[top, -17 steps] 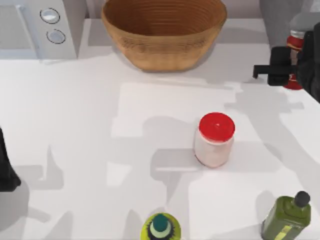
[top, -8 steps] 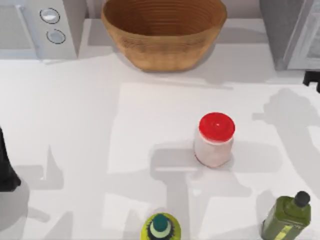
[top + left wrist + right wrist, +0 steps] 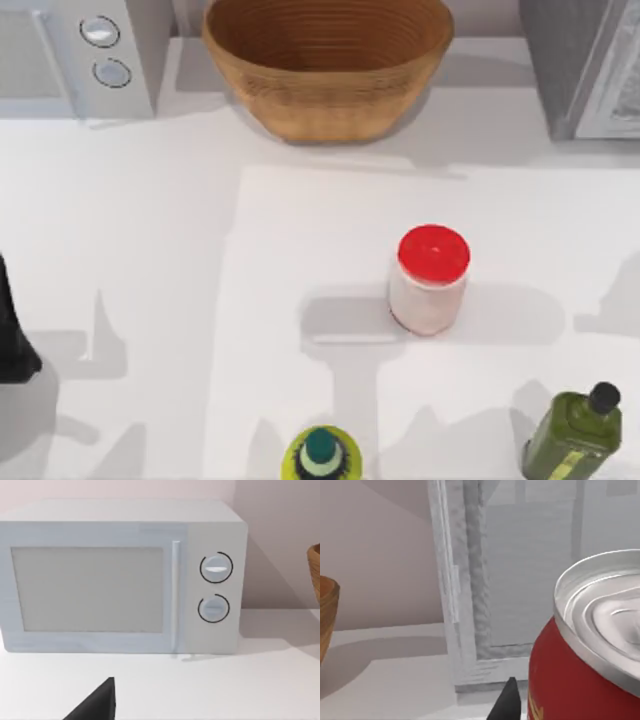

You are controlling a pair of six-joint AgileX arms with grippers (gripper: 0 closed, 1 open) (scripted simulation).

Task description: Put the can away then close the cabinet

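White table under plain pale wall, seen from above and from both wrists. Clamped on the can [image 3: 585, 650] in the right wrist view: right claw [image 3: 511, 704], one dark tip poking up just beside the red side. Can upright, silver top rim near the camera, a scrap of yellow lettering on the red. Just behind the can, the cabinet [image 3: 485, 580], its white-framed pale panel door facing the camera and its lower frame resting at table level. Farther off on the same surface, a sliver of the woven basket [image 3: 327, 615]. From above, cabinet [image 3: 585, 65] standing at the far right corner of the table, basket [image 3: 328, 62] at the middle of the far edge, white microwave [image 3: 75, 55] with two round knobs at the far left corner. Near the table's middle, somewhat to the right, a white jar [image 3: 430, 280] with a red lid, upright. At the near right corner, a green oil bottle [image 3: 575, 435] with a dark cap; at the middle of the near edge, a yellow bottle [image 3: 321, 455] with a green cap. Parked at the left edge: left arm [image 3: 12, 330], with the left claw [image 3: 95, 705] low over the table and aimed at the microwave's front; apart or together, cannot tell.
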